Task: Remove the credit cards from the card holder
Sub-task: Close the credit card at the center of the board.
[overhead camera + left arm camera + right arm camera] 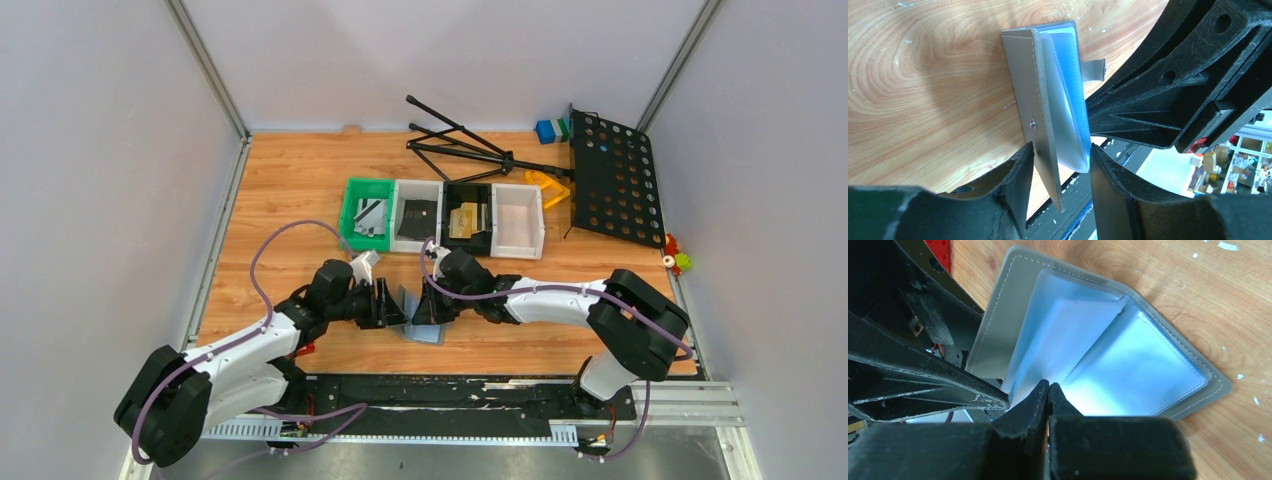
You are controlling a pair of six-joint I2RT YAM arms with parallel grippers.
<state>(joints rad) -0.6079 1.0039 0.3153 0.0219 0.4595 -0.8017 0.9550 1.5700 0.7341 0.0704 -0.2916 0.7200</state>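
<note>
At near centre of counter (pixel 290 190), between arms, holder (pixel 1003 320) sits open. Left fingers (pixel 1020 180), half-wide, clasp upright cover, we judge to fan sleeves out. Right fingers (pixel 1035 402) pressed together at sleeve mouth; we cannot tell if card is pinched.

Open card holder (pixel 1023 75) held on edge btwn L gripper (pixel 1060 156) fingers.

Both the left arm (pixel 245 350) and right arm (pixel 555 298) pair white shells with bulky black joints, a purple cable (pixel 258 262) looping along each. The left gripper (pixel 1060 152) and right gripper (pixel 1049 386) have matte black, scuffed fingers (pixel 1029 407).
</note>
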